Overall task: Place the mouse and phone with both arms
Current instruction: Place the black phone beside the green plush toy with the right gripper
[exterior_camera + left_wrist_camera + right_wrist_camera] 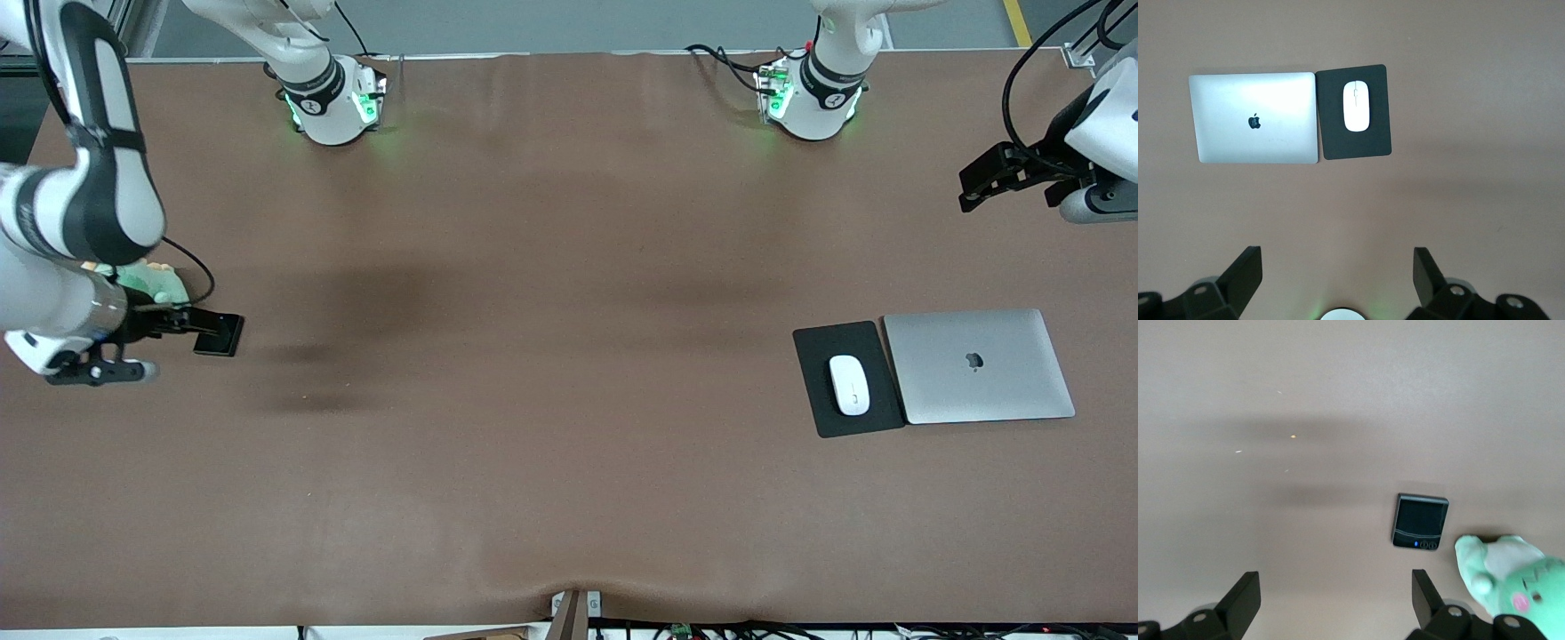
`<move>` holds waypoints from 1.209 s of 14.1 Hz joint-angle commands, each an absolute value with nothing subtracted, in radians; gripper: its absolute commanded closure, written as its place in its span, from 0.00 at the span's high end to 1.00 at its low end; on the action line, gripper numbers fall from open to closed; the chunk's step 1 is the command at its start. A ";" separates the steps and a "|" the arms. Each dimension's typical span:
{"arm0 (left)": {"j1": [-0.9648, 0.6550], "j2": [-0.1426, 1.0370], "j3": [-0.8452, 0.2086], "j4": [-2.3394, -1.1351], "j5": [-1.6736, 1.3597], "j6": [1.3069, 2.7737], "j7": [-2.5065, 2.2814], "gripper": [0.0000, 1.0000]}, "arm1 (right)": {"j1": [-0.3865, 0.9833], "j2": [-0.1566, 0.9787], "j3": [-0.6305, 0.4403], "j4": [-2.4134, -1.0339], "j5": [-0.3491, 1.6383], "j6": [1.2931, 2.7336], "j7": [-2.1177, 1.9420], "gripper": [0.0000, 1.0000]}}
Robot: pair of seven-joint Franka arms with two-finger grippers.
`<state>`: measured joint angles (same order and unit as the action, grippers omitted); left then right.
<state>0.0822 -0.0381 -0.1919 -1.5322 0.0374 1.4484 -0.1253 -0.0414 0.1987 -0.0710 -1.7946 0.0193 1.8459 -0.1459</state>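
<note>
The black phone lies flat on the brown table near the right arm's end; it also shows in the right wrist view. My right gripper hangs open and empty over the table just beside the phone. The white mouse lies on a black mouse pad near the left arm's end. My left gripper is open and empty, high over the table's edge at the left arm's end, well clear of the mouse.
A closed silver laptop lies right beside the mouse pad, toward the left arm's end. A green plush toy lies next to the phone, partly under the right arm.
</note>
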 commanded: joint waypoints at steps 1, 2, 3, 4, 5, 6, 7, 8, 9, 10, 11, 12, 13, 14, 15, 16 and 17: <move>0.089 -0.063 -0.198 -1.543 0.014 1.436 -0.138 1.00 | -0.048 0.060 -0.063 -1.818 0.038 1.738 -0.130 1.00; 0.089 -0.063 -0.198 -1.543 0.014 1.437 -0.137 1.00 | -0.045 0.028 -0.061 -1.819 0.038 1.705 -0.130 1.00; 0.090 -0.064 -0.199 -1.545 0.014 1.437 -0.121 1.00 | -0.044 0.003 -0.060 -1.819 0.040 1.678 -0.129 1.00; 0.091 -0.066 -0.199 -1.545 0.014 1.437 -0.123 1.00 | -0.040 -0.020 -0.058 -1.818 0.040 1.658 -0.115 1.00; 0.091 -0.066 -0.199 -1.545 0.014 1.437 -0.124 1.00 | -0.031 -0.046 -0.058 -1.818 0.041 1.632 -0.068 1.00; 0.091 -0.066 -0.199 -1.543 0.014 1.437 -0.126 1.00 | -0.022 -0.072 -0.052 -1.816 0.041 1.599 -0.028 1.00; 0.091 -0.066 -0.199 -1.543 0.014 1.437 -0.124 1.00 | -0.012 -0.098 -0.046 -1.816 0.041 1.580 -0.009 1.00; 0.091 -0.066 -0.201 -1.543 0.014 1.439 -0.118 1.00 | -0.012 -0.124 -0.032 -1.816 0.040 1.572 -0.008 1.00; 0.091 -0.066 -0.201 -1.545 0.014 1.439 -0.117 1.00 | -0.014 -0.142 -0.022 -1.815 0.040 1.568 -0.006 1.00; 0.089 -0.066 -0.202 -1.545 0.014 1.439 -0.115 1.00 | -0.014 -0.155 -0.020 -1.810 0.040 1.559 -0.006 1.00; 0.090 -0.066 -0.202 -1.545 0.014 1.439 -0.114 1.00 | -0.012 -0.156 -0.020 -1.796 0.040 1.546 -0.005 1.00; 0.091 -0.066 -0.201 -1.543 0.015 1.439 -0.114 1.00 | -0.012 -0.156 -0.020 -1.774 0.041 1.525 -0.002 1.00; 0.089 -0.066 -0.202 -1.543 0.015 1.437 -0.115 1.00 | -0.012 -0.156 -0.020 -1.763 0.040 1.516 -0.002 1.00; 0.089 -0.066 -0.202 -1.542 0.015 1.436 -0.114 1.00 | -0.012 -0.156 -0.020 -1.758 0.040 1.519 -0.003 1.00; 0.087 -0.067 -0.204 -1.543 0.015 1.430 -0.117 1.00 | -0.011 -0.156 -0.018 -1.746 0.040 1.520 -0.003 1.00; 0.086 -0.064 -0.204 -1.540 0.015 1.428 -0.117 1.00 | -0.009 -0.156 -0.014 -1.730 0.040 1.514 -0.003 1.00; 0.086 -0.066 -0.204 -1.540 0.015 1.428 -0.120 1.00 | -0.009 -0.153 -0.014 -1.720 0.038 1.502 -0.006 1.00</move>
